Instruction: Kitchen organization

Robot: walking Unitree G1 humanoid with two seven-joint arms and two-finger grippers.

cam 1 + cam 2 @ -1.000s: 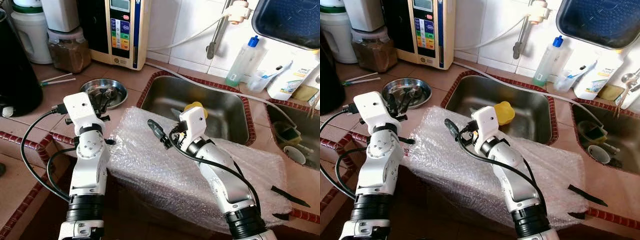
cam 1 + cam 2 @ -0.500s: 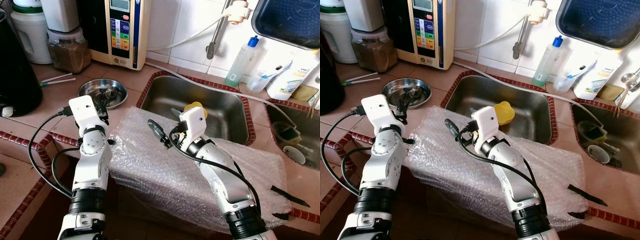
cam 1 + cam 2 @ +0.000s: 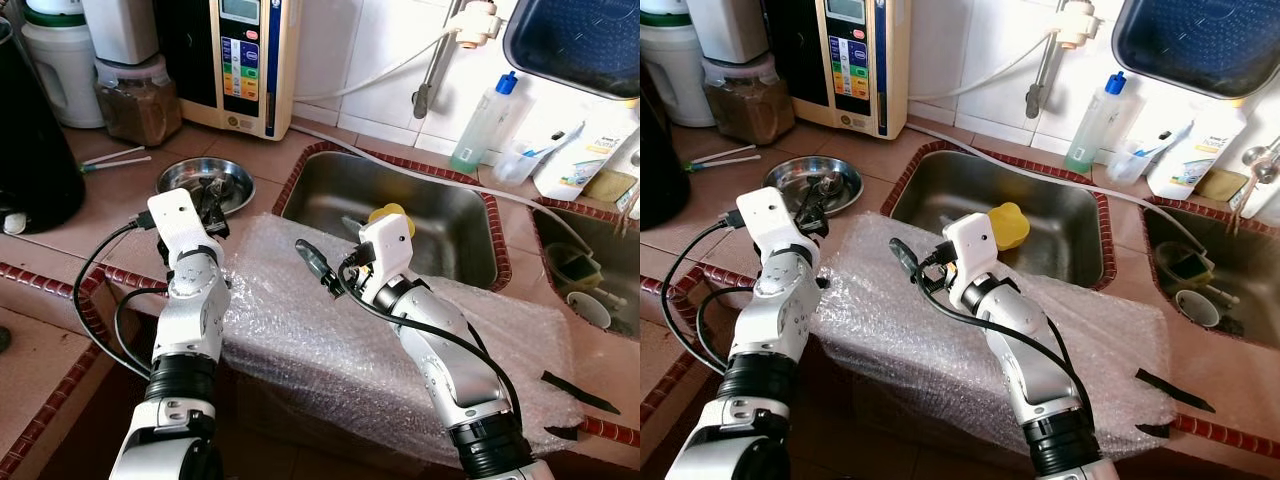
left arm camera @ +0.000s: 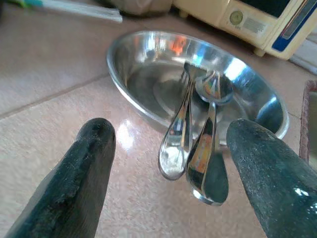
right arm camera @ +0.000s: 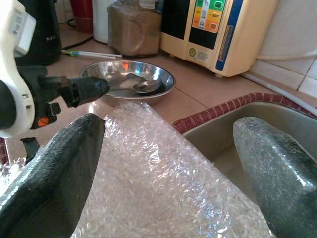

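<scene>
A shallow steel dish [image 3: 232,176] sits on the tiled counter left of the sink and holds two or three spoons [image 4: 198,144] whose handles hang over its near rim. My left gripper [image 3: 211,207] hovers at that near rim, open, with the spoon ends between its fingers [image 4: 84,168] and not touching them. A sheet of bubble wrap [image 3: 320,340] drapes over the counter's front edge. Above it my right gripper [image 5: 171,129] is open and holds nothing.
The steel sink [image 3: 440,225] behind the wrap holds a yellow object [image 3: 388,212]. A water ionizer [image 3: 240,60], a jar of brown powder [image 3: 140,100], a black kettle [image 3: 30,150] and two white sticks [image 3: 115,158] stand on the left. A spray bottle [image 3: 485,120] and a second sink [image 3: 590,260] are on the right.
My left arm has swung rightward and forward, bringing its gripper up to the dish's near rim. The right arm and the bubble wrap have stayed put.
</scene>
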